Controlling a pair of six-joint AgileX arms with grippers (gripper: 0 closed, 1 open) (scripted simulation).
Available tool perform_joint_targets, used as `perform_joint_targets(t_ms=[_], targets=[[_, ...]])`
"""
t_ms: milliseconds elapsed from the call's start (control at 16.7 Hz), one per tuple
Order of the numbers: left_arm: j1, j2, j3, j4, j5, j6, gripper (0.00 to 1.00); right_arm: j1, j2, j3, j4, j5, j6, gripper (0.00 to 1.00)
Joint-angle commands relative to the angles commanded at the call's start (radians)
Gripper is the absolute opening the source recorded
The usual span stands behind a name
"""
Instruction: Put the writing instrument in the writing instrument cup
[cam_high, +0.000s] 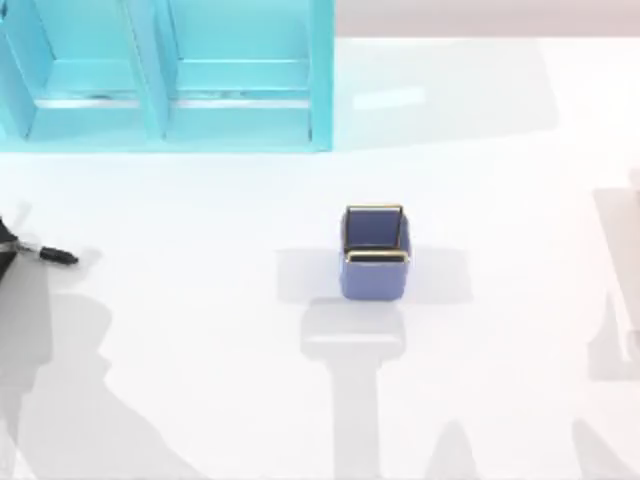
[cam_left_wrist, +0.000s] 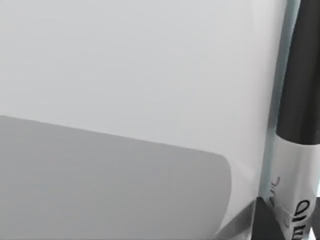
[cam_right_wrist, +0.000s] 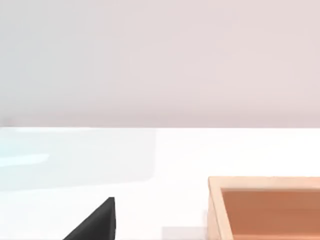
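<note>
A wide grey shadow is cast over the near part of the plain white table (cam_high: 200, 200). At the table's left edge, in the top view, the dark left gripper (cam_high: 5, 245) is seen, with the thin marker pen (cam_high: 55, 256) projecting from it toward the right, black cap end outward, just above the tabletop. In the left wrist view the pen's silver-white barrel and black cap (cam_left_wrist: 300, 100) are seen close up, running alongside the camera, with printed lettering on the barrel; the left gripper is closed around the pen. Near the table's middle, well apart from the pen, the small square periwinkle-blue cup with a thin gold rim (cam_high: 375, 253) stands upright. Farther back on the left, the large turquoise shelf unit (cam_high: 165, 75) is seen. In the right wrist view a dark fingertip (cam_right_wrist: 97, 222) and the corner of an orange-brown wooden tray (cam_right_wrist: 265, 207) are shown; whether the right gripper's fingers are apart cannot be told.
</note>
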Motion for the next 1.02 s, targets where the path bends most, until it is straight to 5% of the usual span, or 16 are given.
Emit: perform_joint_targets(t_ms=[420,480,720,1020], targets=[[0.000,0.000,0.000,0.000,0.000,0.000,0.00,0.000,0.000,0.000,0.000,0.000,0.000,1.00],[0.043,-0.197,0.040,-0.421,-0.062,0.093,0.00,0.000,0.000,0.000,0.000,0.000,0.000,1.00],[0.074,-0.257,0.039,-0.485,-0.054,0.103,0.00,0.000,0.000,0.000,0.000,0.000,0.000,1.00],[0.162,-0.529,0.037,-0.775,-0.005,0.167,0.00,0.000,0.000,0.000,0.000,0.000,0.000,1.00]])
